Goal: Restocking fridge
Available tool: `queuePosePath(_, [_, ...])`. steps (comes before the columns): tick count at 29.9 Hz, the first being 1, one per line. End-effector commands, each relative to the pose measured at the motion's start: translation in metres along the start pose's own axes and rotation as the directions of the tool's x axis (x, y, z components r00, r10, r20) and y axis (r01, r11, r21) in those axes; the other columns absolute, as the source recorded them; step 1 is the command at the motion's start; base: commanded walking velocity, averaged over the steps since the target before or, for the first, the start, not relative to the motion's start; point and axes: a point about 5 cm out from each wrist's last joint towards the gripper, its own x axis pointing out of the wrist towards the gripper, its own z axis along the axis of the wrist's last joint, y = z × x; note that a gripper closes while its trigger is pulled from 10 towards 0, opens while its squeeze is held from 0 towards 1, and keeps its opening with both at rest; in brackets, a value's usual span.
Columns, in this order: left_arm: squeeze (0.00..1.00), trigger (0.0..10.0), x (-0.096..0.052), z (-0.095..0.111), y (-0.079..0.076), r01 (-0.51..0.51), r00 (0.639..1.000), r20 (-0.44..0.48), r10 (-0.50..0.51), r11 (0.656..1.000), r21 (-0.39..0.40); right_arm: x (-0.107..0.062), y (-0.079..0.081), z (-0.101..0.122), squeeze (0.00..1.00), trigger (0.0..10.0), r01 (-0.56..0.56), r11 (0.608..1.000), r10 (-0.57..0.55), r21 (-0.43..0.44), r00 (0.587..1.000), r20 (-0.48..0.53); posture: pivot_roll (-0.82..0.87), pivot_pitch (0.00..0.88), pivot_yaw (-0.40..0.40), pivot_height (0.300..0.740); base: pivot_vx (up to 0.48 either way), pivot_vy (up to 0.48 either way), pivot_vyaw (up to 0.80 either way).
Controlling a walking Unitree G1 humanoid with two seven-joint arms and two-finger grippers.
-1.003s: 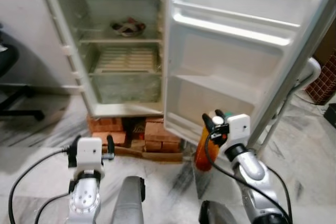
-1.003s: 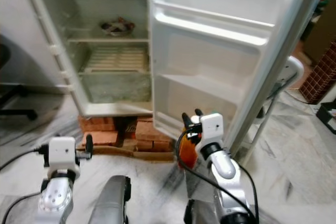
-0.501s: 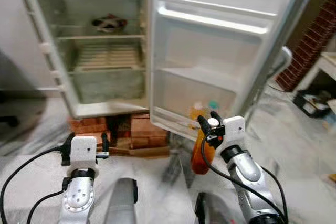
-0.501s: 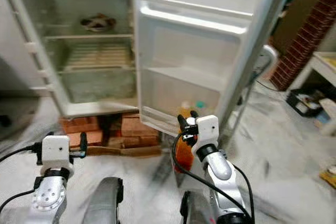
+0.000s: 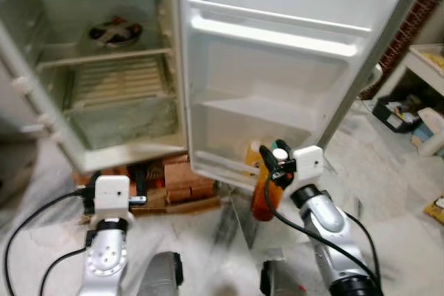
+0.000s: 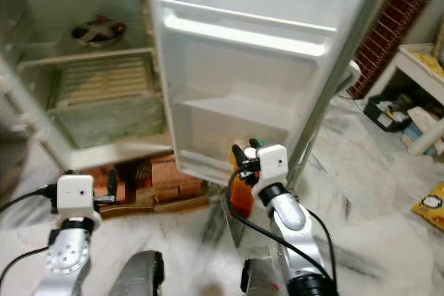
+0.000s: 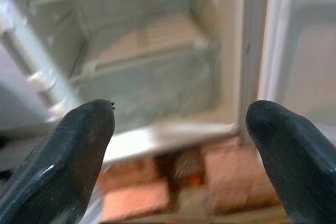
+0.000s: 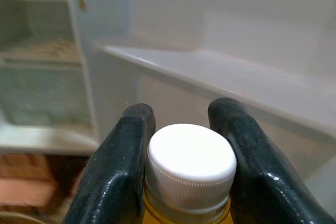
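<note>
Step in hand: carrying the bottle to the fridge door. Right claw point(image 5: 270, 159) is clamped on the neck of an orange bottle point(image 5: 262, 195), fingers point(image 8: 122, 166) either side just under the white cap point(image 8: 191, 162). Bottle hangs upright in the air, just in front of the lower edge of the open door point(image 5: 291, 95), not yet in it.

Left claw point(image 5: 118, 195) is idle, low and in front of the fridge point(image 5: 104, 102), fingers point(image 7: 79, 150) spread wide apart, holding nothing.

Door has a low shelf point(image 5: 239, 164) with what looks like a yellowish container point(image 5: 251, 152) and something with a green cap point(image 5: 277, 146) already in it, blurred, can't tell more. Above is a mid shelf point(image 5: 260, 112), bare, and a top rail point(image 5: 277, 32). Inside the fridge: a bowl point(image 5: 114, 31) on the upper shelf, a crisper point(image 5: 121, 112) below. Fridge sits on bricks point(image 5: 173, 175).

Next move, my read: lift the bottle over the lip of the low shelf, slot it beside the containers there, keep it upright, then let go. Needs clearance over the shelf lip and under the mid shelf; the space next to the containers looks tight. Risk: the base catches the lip and the bottle tips in the claw.
</note>
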Motion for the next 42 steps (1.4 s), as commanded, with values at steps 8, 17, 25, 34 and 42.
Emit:
queuePosePath(8, [0.00, 10.0, -0.0013, -0.0083, 0.0110, -0.022, 0.999, -0.035, 0.023, 0.999, 0.030, 0.0104, 0.0114, 0.0121, 0.00, 10.0, -0.043, 0.999, 0.042, 0.018, 0.997, 0.060, 0.10, 0.005, -0.047, 0.624, 0.251, 0.255, 0.00])
queuePosePath(17, [0.00, 10.0, 0.0009, -0.0079, 0.0081, -0.012, 0.999, -0.031, 0.013, 0.999, 0.033, 0.0117, 0.0123, 0.0135, 0.00, 10.0, -0.048, 0.999, 0.047, 0.018, 0.996, 0.070, 0.10, 0.002, -0.046, 0.624, 0.201, 0.084, 0.00])
queuePosePath(25, [0.00, 10.0, 0.0011, -0.0055, 0.0052, 0.014, 1.000, -0.013, -0.013, 0.999, 0.045, 0.0124, 0.0113, 0.0133, 0.00, 10.0, -0.043, 0.999, 0.042, 0.014, 0.997, 0.069, 0.10, 0.002, -0.046, 0.624, 0.000, 0.000, 0.00])
queuePosePath(34, [0.00, 10.0, 0.0007, -0.0044, 0.0051, 0.021, 1.000, -0.004, -0.021, 0.998, 0.057, 0.0127, 0.0122, 0.0132, 0.00, 10.0, -0.045, 0.999, 0.045, 0.011, 0.997, 0.070, 0.11, 0.001, -0.043, 0.624, 0.162, 0.000, 0.00])
queuePosePath(42, [0.00, 10.0, 0.0001, -0.0047, 0.0049, 0.027, 1.000, -0.005, -0.026, 0.998, 0.059, 0.0127, 0.0127, 0.0136, 0.00, 10.0, -0.046, 0.999, 0.045, 0.009, 0.996, 0.073, 0.10, 0.002, -0.043, 0.624, 0.374, 0.000, 0.00])
